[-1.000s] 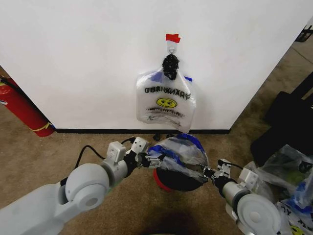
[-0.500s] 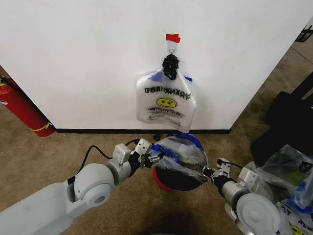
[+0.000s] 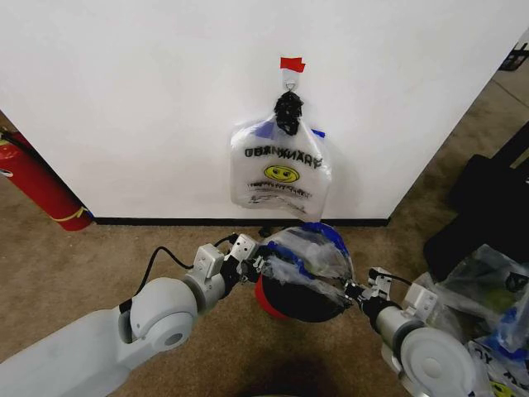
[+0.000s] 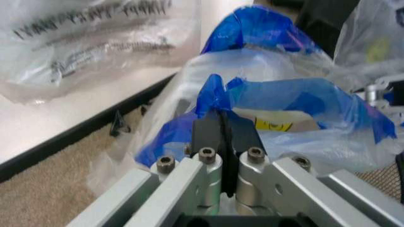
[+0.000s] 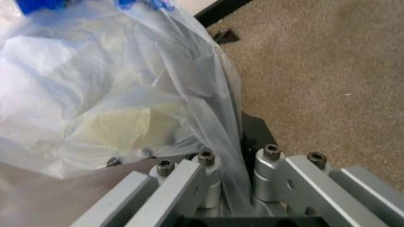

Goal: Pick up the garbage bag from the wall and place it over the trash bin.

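The garbage bag (image 3: 304,255), thin clear plastic with blue handles, is spread over the top of the trash bin (image 3: 291,302), a round black mesh basket with red base. The bin stands on the carpet near the white wall (image 3: 149,107).

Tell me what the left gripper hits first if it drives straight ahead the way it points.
Probably the garbage bag it already pinches; the left gripper points across the trash bin toward the right gripper, though depth is unclear.
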`<state>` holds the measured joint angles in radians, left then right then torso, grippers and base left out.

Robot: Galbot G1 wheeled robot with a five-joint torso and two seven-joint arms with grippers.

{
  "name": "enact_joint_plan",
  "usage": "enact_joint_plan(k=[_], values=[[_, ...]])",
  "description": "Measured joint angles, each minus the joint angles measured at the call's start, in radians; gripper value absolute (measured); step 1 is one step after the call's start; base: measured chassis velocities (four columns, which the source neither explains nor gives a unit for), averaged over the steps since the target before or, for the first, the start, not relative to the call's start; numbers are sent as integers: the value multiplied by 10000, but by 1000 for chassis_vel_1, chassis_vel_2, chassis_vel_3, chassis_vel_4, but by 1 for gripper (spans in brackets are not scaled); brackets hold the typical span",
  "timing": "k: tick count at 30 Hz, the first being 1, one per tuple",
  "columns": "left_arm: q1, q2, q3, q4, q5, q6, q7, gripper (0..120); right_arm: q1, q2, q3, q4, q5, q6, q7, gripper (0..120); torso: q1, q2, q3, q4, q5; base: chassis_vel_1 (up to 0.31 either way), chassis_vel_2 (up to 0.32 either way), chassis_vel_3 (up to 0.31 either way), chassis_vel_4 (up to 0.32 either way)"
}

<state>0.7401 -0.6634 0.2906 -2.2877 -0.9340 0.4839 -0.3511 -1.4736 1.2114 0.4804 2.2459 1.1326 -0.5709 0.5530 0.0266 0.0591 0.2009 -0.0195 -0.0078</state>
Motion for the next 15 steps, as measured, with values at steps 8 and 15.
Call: enact_joint_plan(k=[8, 15], values=[[817, 510, -324, -761, 27, -750, 38, 0, 388, 349, 15, -322, 492, -9, 479, 0, 0, 0, 0, 3, 0, 0, 0, 0, 0], [2474, 956, -619, -1071, 987, -1284, 372, 0, 810, 546, 157, -469, 1050, -3, 779, 0, 0, 0, 0, 3, -1, 0, 0, 0, 0]])
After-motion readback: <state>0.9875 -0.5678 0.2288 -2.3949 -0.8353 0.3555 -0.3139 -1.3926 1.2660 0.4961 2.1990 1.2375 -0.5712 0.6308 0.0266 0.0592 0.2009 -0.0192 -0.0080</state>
